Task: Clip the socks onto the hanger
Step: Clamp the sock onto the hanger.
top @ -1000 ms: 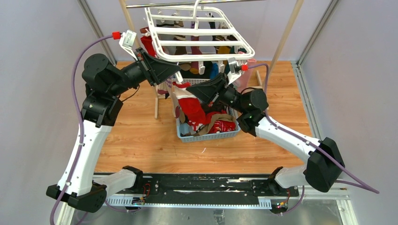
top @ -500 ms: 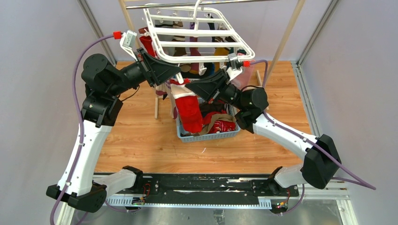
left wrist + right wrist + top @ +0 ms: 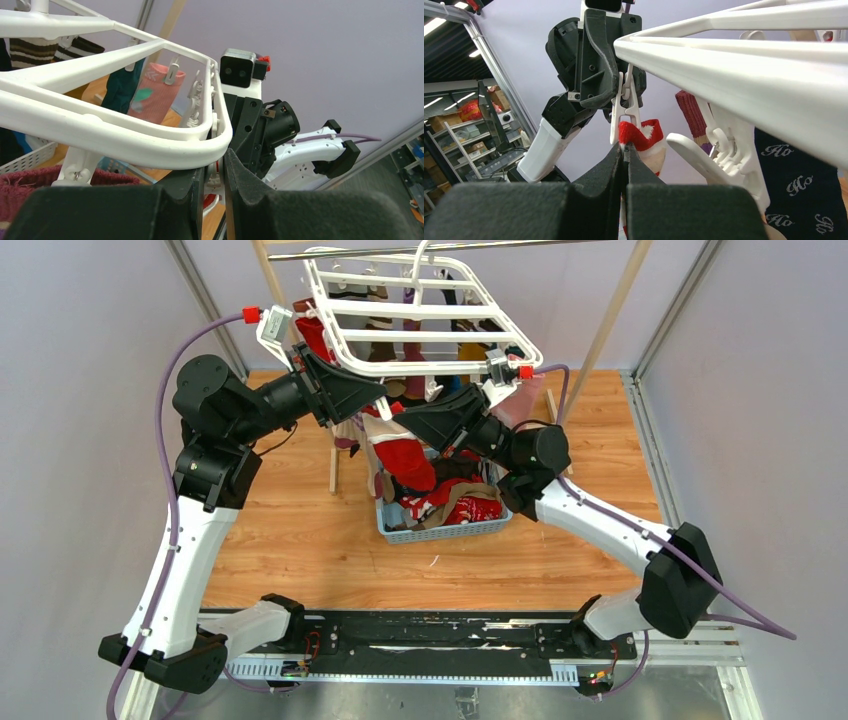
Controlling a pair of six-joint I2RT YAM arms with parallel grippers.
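While right jaws clench a red sock (image 3: pixel 640 134), left jaws seemingly squeeze a clip (image 3: pixel 628 111).

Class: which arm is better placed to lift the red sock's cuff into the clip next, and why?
Right. The right end effector is shut on the red sock just beneath the clip; the left end effector is up at that clip's top, under the hanger.
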